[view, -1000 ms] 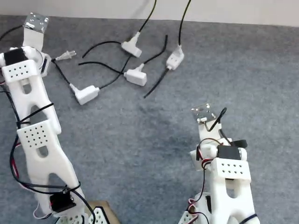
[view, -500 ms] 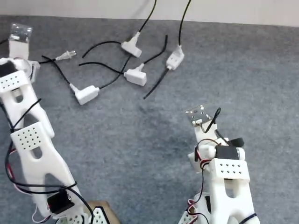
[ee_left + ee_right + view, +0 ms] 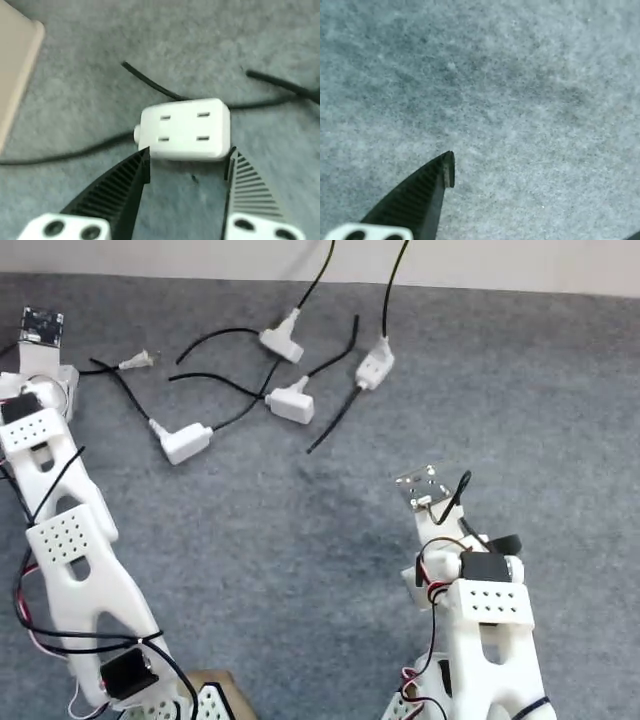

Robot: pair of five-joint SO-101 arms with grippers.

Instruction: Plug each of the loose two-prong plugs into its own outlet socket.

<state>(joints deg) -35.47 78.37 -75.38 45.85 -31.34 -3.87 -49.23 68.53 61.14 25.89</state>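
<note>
**Socket block framed by the left arm's spread jaws**

The white outlet block (image 3: 185,129) lies flat on the grey carpet (image 3: 250,540), slots up. It sits just ahead of the left gripper (image 3: 188,161), whose jaws stand apart on either side of it, probably lined up to grasp or steady it. A loose two-prong plug (image 3: 137,362) lies unplugged near that arm. The right gripper (image 3: 542,200) hangs over bare carpet, jaws wide apart, seemingly idle.

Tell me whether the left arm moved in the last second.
Yes. The left arm swung down to the white socket, toward the high view's left edge.
</note>
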